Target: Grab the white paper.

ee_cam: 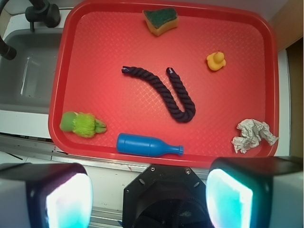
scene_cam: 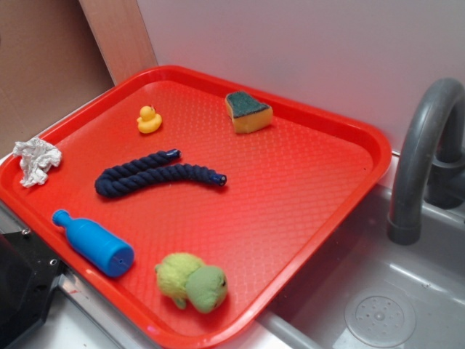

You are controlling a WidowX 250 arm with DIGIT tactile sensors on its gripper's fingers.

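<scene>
Exterior view: the white paper (scene_cam: pixel 36 159) is found crumpled at the left corner of the red tray (scene_cam: pixel 305 182), against its rim, clear of the dark rope (scene_cam: pixel 156 175).

Wrist view: the white paper (ee_cam: pixel 253 135) is seen in the tray's lower right corner. The gripper (ee_cam: pixel 149 197) is observed spread wide, nothing held.

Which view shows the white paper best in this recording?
The wrist view: the white paper lies whole and unobstructed near the red tray's corner, seen from above. The exterior view also shows the wad, smaller and obliquely, resting on the tray rim at the frame's left edge.
</scene>
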